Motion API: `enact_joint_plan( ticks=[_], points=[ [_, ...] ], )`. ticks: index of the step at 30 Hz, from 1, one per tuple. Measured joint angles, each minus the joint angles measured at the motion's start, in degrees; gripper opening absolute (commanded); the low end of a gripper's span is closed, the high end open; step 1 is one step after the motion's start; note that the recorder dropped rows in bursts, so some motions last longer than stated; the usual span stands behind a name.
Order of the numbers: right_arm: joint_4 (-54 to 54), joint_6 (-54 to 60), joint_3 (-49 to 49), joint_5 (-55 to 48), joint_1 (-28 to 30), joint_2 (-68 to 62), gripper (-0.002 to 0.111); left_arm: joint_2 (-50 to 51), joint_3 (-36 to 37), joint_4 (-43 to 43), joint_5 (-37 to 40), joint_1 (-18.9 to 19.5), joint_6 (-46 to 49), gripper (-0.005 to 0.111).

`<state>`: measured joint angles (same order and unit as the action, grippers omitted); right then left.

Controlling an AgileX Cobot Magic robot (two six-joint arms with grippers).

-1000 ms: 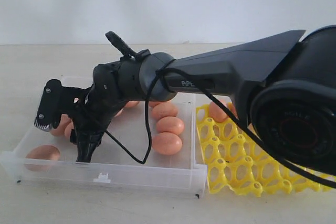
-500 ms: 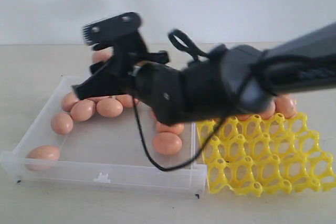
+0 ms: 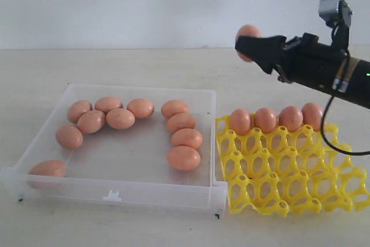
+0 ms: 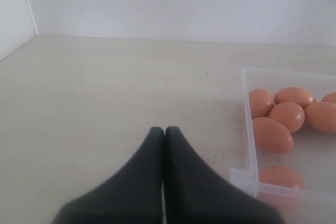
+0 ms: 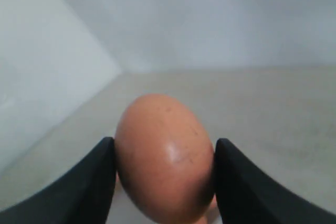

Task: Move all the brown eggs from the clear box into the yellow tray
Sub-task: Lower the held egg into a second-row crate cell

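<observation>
The clear box (image 3: 115, 196) holds several brown eggs (image 3: 184, 158), in a cluster at its back left, a column at its right and one at the front left corner. To its right lies the yellow tray (image 3: 277, 183), with several eggs (image 3: 266, 120) in its back row. My right gripper (image 3: 250, 43) is high above the tray's back left, shut on one brown egg (image 5: 164, 156) that fills the gap between its fingers. My left gripper (image 4: 163, 129) is shut and empty over bare table beside the box wall (image 4: 245, 129); it is out of the exterior view.
The box and tray sit side by side on a pale tabletop (image 3: 173, 65) with a white wall behind. A black cable (image 3: 335, 143) hangs from the right arm above the tray's back right. The tray's front cups (image 3: 272, 192) hold nothing.
The right arm has lifted out of the box's left side and swung up and right with an egg, clearing the view of the box. The left gripper's earlier position is not shown.
</observation>
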<state>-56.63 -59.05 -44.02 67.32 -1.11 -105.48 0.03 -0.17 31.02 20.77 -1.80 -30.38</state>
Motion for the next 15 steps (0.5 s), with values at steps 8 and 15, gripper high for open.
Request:
enact_joint_plan(
  ticks=[8, 15],
  points=[
    [-27.42, -5.58, 0.35, 1.31, 5.00, -0.59, 0.000, 0.00, 0.00, 0.00, 0.00, 0.00, 0.00, -0.004],
    [-32.60, -5.50, 0.54, -6.65, 0.72, -0.59, 0.000, 0.00, 0.00, 0.00, 0.00, 0.00, 0.00, -0.004]
  ],
)
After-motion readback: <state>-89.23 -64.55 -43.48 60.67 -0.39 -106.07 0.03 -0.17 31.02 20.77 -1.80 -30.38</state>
